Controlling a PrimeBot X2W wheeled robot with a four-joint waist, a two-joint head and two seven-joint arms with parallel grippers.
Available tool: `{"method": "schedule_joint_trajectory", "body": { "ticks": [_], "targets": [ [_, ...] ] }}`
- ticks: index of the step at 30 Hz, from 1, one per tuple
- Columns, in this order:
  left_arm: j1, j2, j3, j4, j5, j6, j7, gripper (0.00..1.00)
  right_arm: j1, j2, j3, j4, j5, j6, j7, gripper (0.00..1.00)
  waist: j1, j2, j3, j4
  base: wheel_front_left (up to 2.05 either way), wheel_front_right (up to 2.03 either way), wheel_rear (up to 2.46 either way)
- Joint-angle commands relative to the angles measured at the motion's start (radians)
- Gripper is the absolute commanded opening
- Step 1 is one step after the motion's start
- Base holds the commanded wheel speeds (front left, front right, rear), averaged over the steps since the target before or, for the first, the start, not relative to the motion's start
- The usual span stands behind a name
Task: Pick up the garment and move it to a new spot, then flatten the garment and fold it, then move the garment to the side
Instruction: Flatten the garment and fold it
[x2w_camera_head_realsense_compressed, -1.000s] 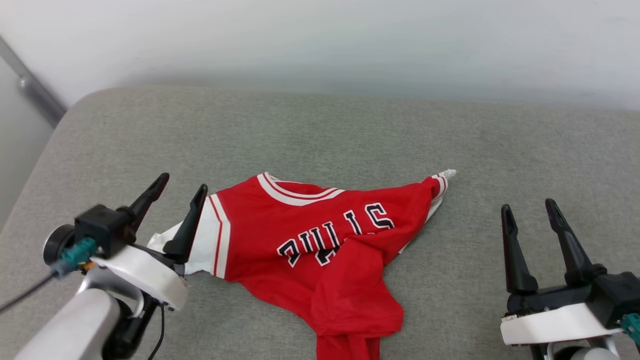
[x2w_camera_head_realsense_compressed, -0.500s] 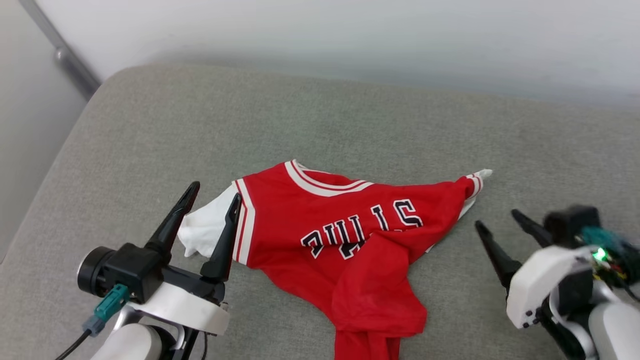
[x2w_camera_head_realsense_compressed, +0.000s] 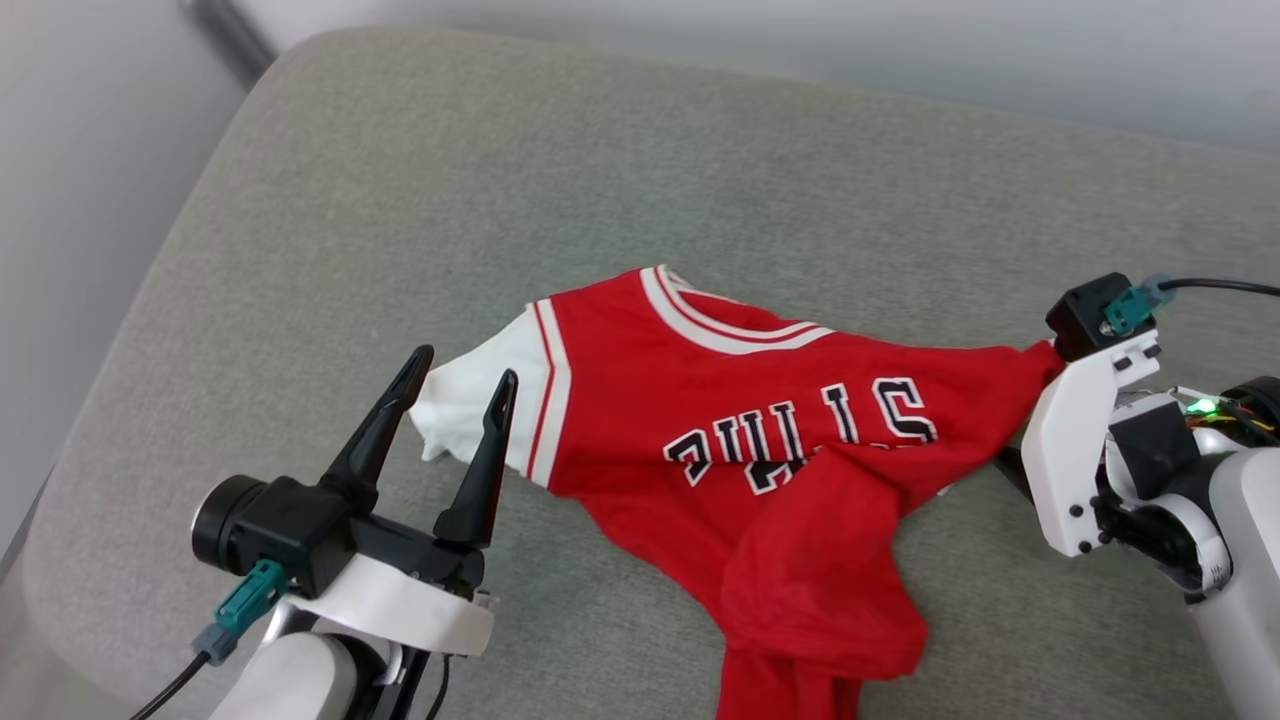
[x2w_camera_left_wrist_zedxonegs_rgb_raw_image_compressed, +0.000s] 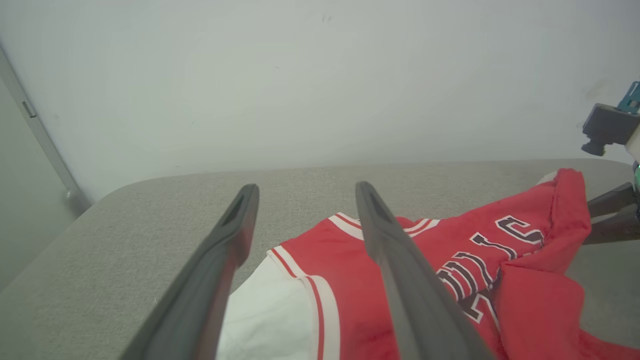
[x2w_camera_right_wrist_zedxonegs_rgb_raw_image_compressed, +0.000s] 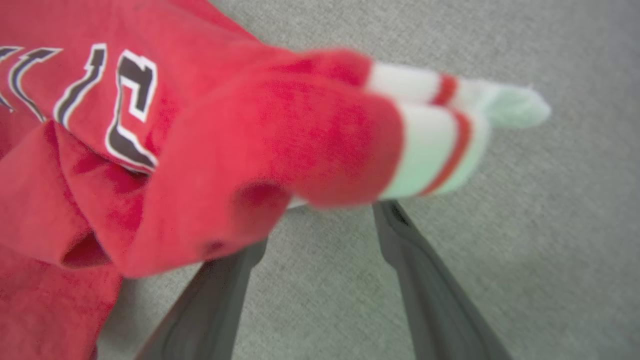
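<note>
Fingers of the left gripper are standing wide apart over the white sleeve of the crumpled, black-lettered red jersey garment; the right gripper, jaws likewise apart, is poking under the opposite striped cuff. With the garment lying mid-cushion on the grey fabric sofa, the right gripper alone should be gripping its cuff next, while the left stays open.

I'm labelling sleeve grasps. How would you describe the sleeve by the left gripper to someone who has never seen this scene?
A red jersey lies crumpled on the grey cushion. The sleeve is at its left end, by the open left gripper. It is broad, white and spread out, whereas the other sleeve is bunched to a striped tip at the right gripper.
</note>
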Motion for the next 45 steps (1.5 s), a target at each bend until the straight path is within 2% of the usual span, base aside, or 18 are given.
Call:
{"method": "schedule_joint_trajectory", "body": {
  "ticks": [1,10,11,12,18,26,33,39,45],
  "targets": [
    [-0.015,-0.013,0.008,0.002,0.009,-0.007,-0.002,1.0,-0.025,-0.001,0.006,0.014,0.005,0.0,0.018,1.0,0.0,0.0,0.029,0.033,0.0,0.0,0.0],
    [-0.021,-0.073,0.026,0.027,0.046,-0.048,-0.002,1.0,-0.028,0.015,0.064,0.151,-0.003,0.0,0.05,1.0,0.0,0.0,0.051,0.09,0.0,0.0,0.0],
    [-0.017,-0.077,0.028,0.032,0.05,-0.052,-0.002,1.0,-0.021,0.016,0.069,0.165,-0.001,0.0,0.043,0.44,0.0,0.0,0.047,0.091,0.0,0.0,0.0],
    [-0.012,-0.083,0.03,0.036,0.054,-0.055,-0.002,1.0,-0.014,0.016,0.076,0.174,0.003,0.0,0.039,0.0,0.0,0.0,0.042,0.09,0.0,0.0,0.0],
    [0.01,-0.097,0.05,0.062,0.07,-0.076,-0.002,1.0,-0.002,-0.05,0.108,0.166,0.013,-0.001,0.0,0.0,0.0,0.0,-0.014,0.048,0.0,0.0,0.0],
    [0.054,-0.091,0.078,0.062,0.084,-0.085,-0.003,1.0,0.028,-0.162,0.087,0.073,0.033,-0.001,-0.089,0.0,0.0,0.0,-0.11,-0.042,0.0,0.0,0.0],
    [0.085,-0.082,0.093,0.04,0.09,-0.081,-0.003,1.0,0.078,-0.245,0.008,0.019,0.014,-0.001,-0.258,0.0,0.0,0.0,-0.138,-0.109,0.0,0.0,0.0],
    [0.083,-0.075,0.101,0.02,0.091,-0.075,-0.003,1.0,0.153,-0.261,-0.074,0.034,-0.005,-0.001,-0.447,0.0,0.0,0.0,-0.109,-0.155,0.0,0.0,0.0],
    [0.068,-0.072,0.098,0.016,0.09,-0.076,0.002,1.0,0.233,-0.24,-0.137,0.108,-0.045,-0.001,-0.588,0.0,0.0,0.0,-0.086,-0.187,0.0,0.0,0.0]
  ]
}}
